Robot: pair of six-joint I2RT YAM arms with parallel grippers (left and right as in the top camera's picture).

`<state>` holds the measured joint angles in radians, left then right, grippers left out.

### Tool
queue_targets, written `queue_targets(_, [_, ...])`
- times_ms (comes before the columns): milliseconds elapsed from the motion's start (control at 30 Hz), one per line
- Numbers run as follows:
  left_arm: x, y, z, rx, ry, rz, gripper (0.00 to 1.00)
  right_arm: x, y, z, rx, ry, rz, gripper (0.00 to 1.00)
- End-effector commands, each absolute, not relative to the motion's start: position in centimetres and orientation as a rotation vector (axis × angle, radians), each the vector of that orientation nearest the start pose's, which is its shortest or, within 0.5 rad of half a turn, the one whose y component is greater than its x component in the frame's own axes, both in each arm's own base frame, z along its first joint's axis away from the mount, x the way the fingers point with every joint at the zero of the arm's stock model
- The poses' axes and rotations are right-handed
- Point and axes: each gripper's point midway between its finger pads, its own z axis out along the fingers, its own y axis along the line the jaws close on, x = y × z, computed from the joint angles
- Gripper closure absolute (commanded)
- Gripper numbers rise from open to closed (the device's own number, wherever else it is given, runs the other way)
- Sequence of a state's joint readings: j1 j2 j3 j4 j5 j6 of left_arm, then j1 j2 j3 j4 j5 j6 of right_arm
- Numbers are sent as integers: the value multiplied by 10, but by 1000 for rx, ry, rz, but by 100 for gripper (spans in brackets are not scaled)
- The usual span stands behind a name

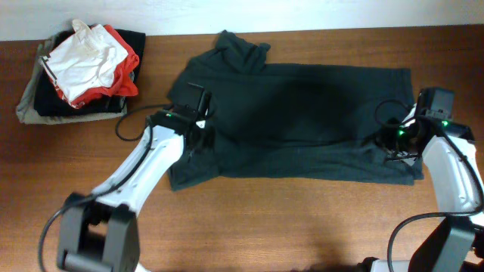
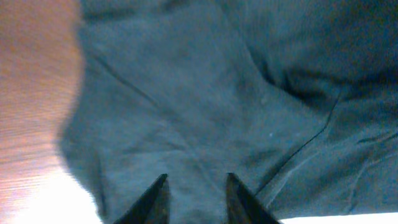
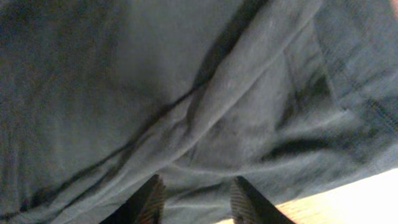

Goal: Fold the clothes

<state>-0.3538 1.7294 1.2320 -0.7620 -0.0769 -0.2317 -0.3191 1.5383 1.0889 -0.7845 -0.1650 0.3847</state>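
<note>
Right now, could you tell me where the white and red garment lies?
In the overhead view, the garment tops the pile at far left, apart from the dark T-shirt.

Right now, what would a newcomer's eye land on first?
The big dark T-shirt spread across the middle of the table, with the left tool over its left end and the right tool over its right end. Next, the white garment with red-orange trim topping a pile of clothes at the table's far left corner.
</note>
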Motion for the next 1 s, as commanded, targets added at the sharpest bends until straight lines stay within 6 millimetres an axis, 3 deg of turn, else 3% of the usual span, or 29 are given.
queue_targets(0, [344, -130, 36, 165, 2958, -101, 85, 320, -76, 78, 922, 2688, 217, 66])
queue_targets(67, [338, -130, 22, 167, 3008, -98, 99, 321, -76, 73, 921, 2682, 218, 75])
queue_targets(200, [334, -129, 15, 164, 3036, -85, 99, 316, -75, 54, 985, 2712, 224, 96])
queue_targets(467, [334, -120, 3, 125, 3066, -65, 99, 304, -71, -2, 1130, 2845, 227, 96])
queue_targets(700, [334, -86, -23, -17, 3143, -30, 99, 303, -77, -4, 1134, 2845, 175, 96])
queue_targets(833, [332, -64, -39, -121, 3191, -13, 99, 298, -90, -5, 1168, 2834, 56, 96])
queue_targets(967, [333, -38, -41, -293, 3184, 61, 99, 294, -98, -5, 1234, 2805, -24, 96])
